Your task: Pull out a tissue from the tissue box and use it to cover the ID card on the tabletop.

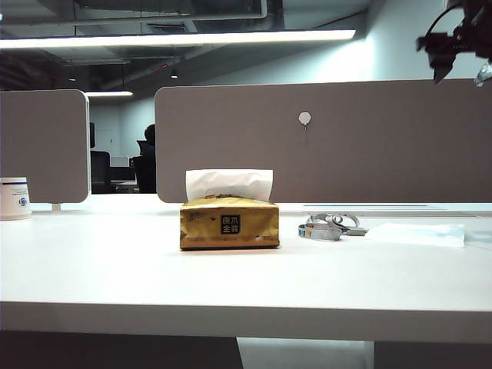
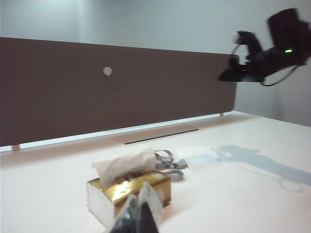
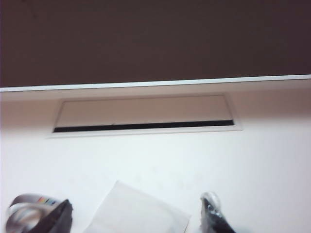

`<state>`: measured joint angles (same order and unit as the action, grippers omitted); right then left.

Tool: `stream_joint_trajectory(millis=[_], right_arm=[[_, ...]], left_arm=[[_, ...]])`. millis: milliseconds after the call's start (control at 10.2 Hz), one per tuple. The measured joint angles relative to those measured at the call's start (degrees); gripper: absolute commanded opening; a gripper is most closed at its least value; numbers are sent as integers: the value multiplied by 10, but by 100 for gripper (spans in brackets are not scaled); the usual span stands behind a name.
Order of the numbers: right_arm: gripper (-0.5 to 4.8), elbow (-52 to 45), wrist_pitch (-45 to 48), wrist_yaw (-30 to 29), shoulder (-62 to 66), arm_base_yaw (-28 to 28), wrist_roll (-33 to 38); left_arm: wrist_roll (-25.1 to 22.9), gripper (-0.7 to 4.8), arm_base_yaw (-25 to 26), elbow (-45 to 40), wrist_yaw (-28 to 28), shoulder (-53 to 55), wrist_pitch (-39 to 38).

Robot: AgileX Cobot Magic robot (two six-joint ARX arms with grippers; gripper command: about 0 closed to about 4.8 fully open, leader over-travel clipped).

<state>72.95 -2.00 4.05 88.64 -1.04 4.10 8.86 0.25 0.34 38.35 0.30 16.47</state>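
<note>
The gold tissue box (image 1: 229,223) stands mid-table on the white tabletop (image 1: 154,269), a white tuft rising from its top. To its right lies the coiled lanyard (image 1: 330,225), and beside that a white tissue (image 1: 415,234) is spread flat. The ID card itself is hidden; the lanyard runs up to the tissue's edge. My right gripper (image 1: 461,69) hangs high above the tissue, open and empty; its wrist view shows the tissue (image 3: 138,211) between the spread fingers (image 3: 214,218) and the lanyard (image 3: 26,213) at one side. My left gripper (image 2: 138,216) stays shut, back from the tissue box (image 2: 129,191).
A white cup (image 1: 14,198) with a blue logo stands at the far left edge. Grey-brown divider panels (image 1: 323,138) wall off the back of the desk. A long cable slot (image 3: 143,116) is set into the tabletop just before the panel.
</note>
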Motion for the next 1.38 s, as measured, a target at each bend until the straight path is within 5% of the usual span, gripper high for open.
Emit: stream_joint_trajectory(millis=[492, 985, 1083, 1280, 1379], right_arm=[[335, -16, -120, -85, -150, -17, -16], [333, -234, -100, -115, -365, -17, -26], [230, -320, -76, -117, -466, -17, -26], [115, -389, -60, -131, -608, -17, -34], [-8, -412, -67, -131, -664, -17, -37]], left_arm=[[0, -6, 0, 0, -15, 0, -7], [0, -6, 0, 0, -25, 0, -7], [0, -6, 0, 0, -26, 0, -9], [0, -6, 0, 0, -26, 0, -11], [0, -6, 0, 0, -26, 0, -12]])
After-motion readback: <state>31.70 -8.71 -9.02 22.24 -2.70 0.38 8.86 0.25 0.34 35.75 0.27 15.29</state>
